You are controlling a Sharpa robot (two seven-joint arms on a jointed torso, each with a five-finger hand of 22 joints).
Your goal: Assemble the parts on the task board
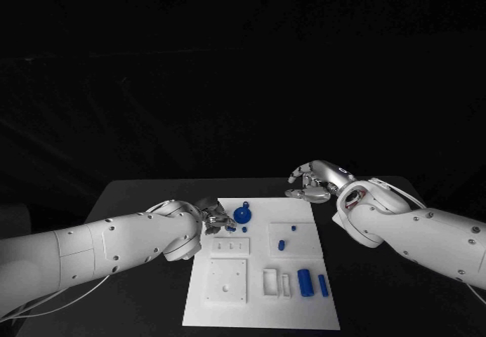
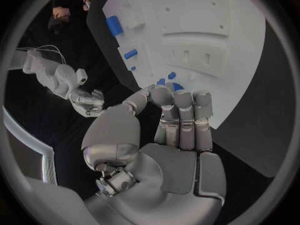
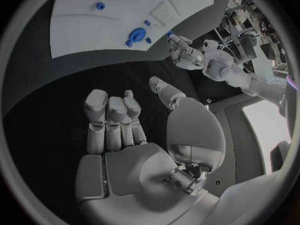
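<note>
My left hand (image 1: 213, 214) is smooth silver metal with jointed, rounded fingers, and it sits at the far-left corner of the task board (image 1: 304, 309), a flat matte white plate with shallow rectangular recesses and raised panels. Just beyond my fingertips stands a round blue part (image 1: 243, 213), disc-shaped with a small knob, and two tiny blue pegs (image 1: 246, 229) lie beside it. Whether my left fingers touch or hold anything I cannot tell; in the left wrist view they lie close together, curled over the board's edge, with blue showing just past their tips. Farther from that hand lie two blue cylinders (image 1: 304, 280), glossy and flat on the board, and a small blue piece (image 1: 281, 245) on a square panel. My right hand (image 1: 312, 182) hovers off the far edge of the board over the table (image 1: 142, 193), which is black and dull; its fingers are loosely curled and spaced apart, holding nothing. The room behind is dark. The right wrist view shows the round blue part's (image 3: 137, 35) smooth rim, which the head view blurs; the left wrist view shows the slots of the panel (image 2: 194, 55) more plainly.
</note>
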